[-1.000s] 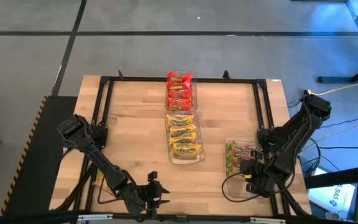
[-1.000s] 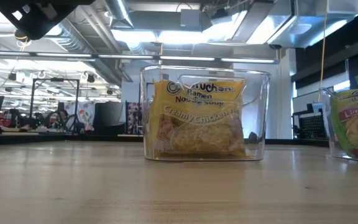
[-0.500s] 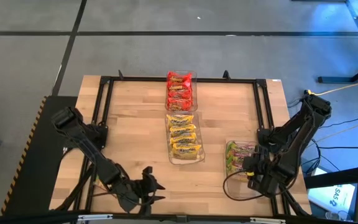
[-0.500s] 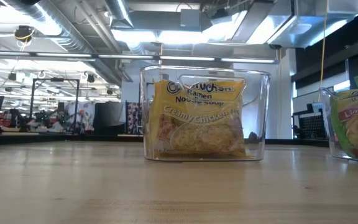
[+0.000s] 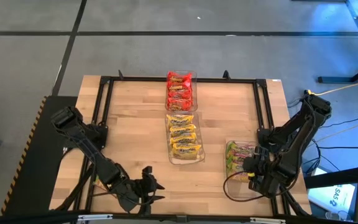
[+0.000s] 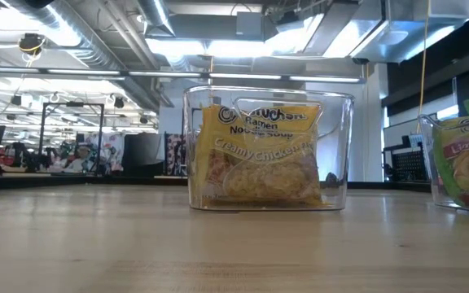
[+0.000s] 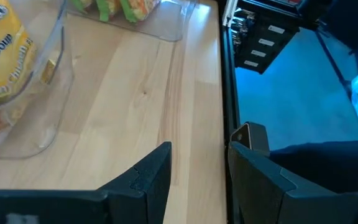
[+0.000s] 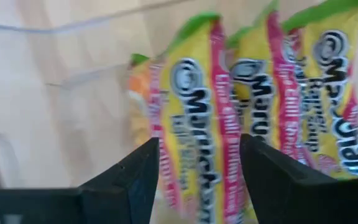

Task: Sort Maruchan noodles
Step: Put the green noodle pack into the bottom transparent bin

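On the pale butcher-block table (image 5: 135, 118), framed by a black metal rail, three clear hard-plastic rectangular bins stand in a staggered line. The far bin (image 5: 181, 91) holds red packets (image 5: 179, 89), crinkly and glossy, stacked flat-side to flat-side. The middle bin (image 5: 186, 138) holds yellow packets (image 5: 184, 135); from table height one of them stands upright behind the bin's smooth transparent wall with rounded corners, its wrapper printed with a noodle block. The near-right bin (image 5: 241, 168) holds green-and-pink packets (image 5: 236, 155), standing on edge in a row, with bright green sealed rims and pink stripes down yellow faces. The right gripper (image 5: 252, 169) hangs over this bin; its two dark, flat, matte fingers (image 8: 135, 180) stand apart with the upright packets showing beyond the gap between them, and one packet is clamped. The left gripper (image 5: 146, 186) hovers low at the table's near edge, well apart from all three bins; its angular black fingers (image 7: 151, 177) are parted over bare wood grain and hold nothing, with the curved corner of the yellow packets' bin off to one side
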{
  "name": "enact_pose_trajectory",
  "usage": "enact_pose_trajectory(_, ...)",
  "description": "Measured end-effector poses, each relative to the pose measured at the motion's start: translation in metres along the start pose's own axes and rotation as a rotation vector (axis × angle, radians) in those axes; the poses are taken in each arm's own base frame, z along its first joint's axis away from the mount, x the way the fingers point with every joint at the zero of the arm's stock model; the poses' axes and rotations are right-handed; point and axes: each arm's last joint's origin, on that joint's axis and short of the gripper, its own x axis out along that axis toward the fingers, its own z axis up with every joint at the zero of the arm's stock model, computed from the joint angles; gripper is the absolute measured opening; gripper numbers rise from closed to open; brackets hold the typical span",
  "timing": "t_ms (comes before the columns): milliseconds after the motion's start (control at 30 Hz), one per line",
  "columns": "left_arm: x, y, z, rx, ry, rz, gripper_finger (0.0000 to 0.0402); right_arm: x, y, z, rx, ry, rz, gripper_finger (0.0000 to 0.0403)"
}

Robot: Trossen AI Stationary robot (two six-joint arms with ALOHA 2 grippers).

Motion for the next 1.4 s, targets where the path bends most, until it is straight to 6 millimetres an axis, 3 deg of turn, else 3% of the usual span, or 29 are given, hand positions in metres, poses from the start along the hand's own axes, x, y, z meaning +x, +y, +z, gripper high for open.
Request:
enact_pose_trajectory(133, -0.009, 0.004, 0.002, -0.040, 0.076, -0.023, 0.0153, -0.017, 0.008, 0.008, 0.021, -0.006, 0.071, 0.0193)
enact_pose_trajectory(300, -0.045, 0.017, 0.001, -0.231, 0.291, 0.031, 0.0153, -0.034, 0.024, 0.020, 0.019, -0.117, 0.209, 0.0193)
enact_pose_trajectory(500, -0.090, 0.029, -0.023, -0.435, 0.573, 0.246, 0.0153, -0.041, 0.046, 0.037, -0.034, -0.434, 0.313, 0.0193)
enact_pose_trajectory(633, -0.106, 0.031, -0.042, -0.473, 0.740, 0.393, 0.0153, -0.036, 0.059, 0.049, -0.096, -0.540, 0.335, 0.0193)
enact_pose_trajectory(867, -0.097, 0.022, -0.072, -0.431, 0.950, 0.463, 0.0153, -0.015, 0.074, 0.076, -0.186, -0.588, 0.346, 0.0193)
enact_pose_trajectory(1100, -0.071, 0.017, -0.098, -0.277, 1.058, 0.438, 0.0153, 0.002, 0.081, 0.090, -0.234, -0.546, 0.390, 0.0193)
enact_pose_trajectory(1400, -0.049, 0.023, -0.100, -0.133, 1.058, 0.378, 0.0153, 0.011, 0.086, 0.090, -0.300, -0.581, 0.333, 0.0193)
